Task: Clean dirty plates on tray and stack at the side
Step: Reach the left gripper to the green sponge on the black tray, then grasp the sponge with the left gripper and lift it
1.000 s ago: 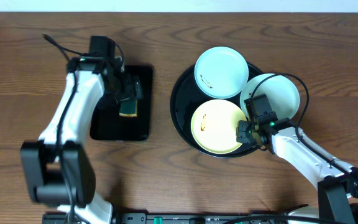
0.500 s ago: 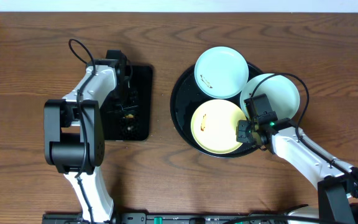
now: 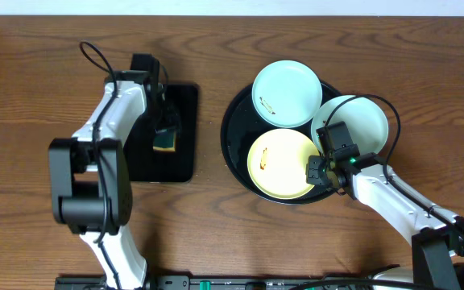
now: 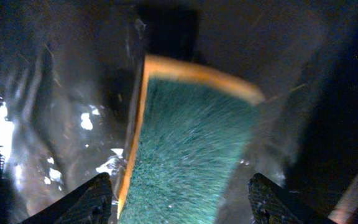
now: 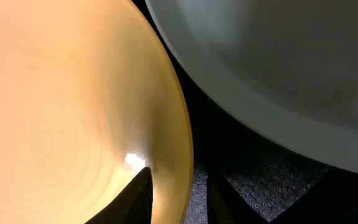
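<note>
Plate [image 3: 279, 163], yellow, on tray [image 3: 234, 141]: pinching only its rim in right gripper [image 3: 317, 172], risking slipping on lifting; holding left gripper [image 4: 180, 200] apart over sponge [image 4: 188, 143], left of tray.

plates [image 3: 287, 93] 3 | round tray [image 3: 234, 137] 1 | rectangular tray [image 3: 185, 157] 1 | sponge [image 3: 166, 142] 1

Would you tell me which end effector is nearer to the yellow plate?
Right. The right end effector straddles the rim of the yellow plate; the left end effector is over the sponge, far off.
</note>
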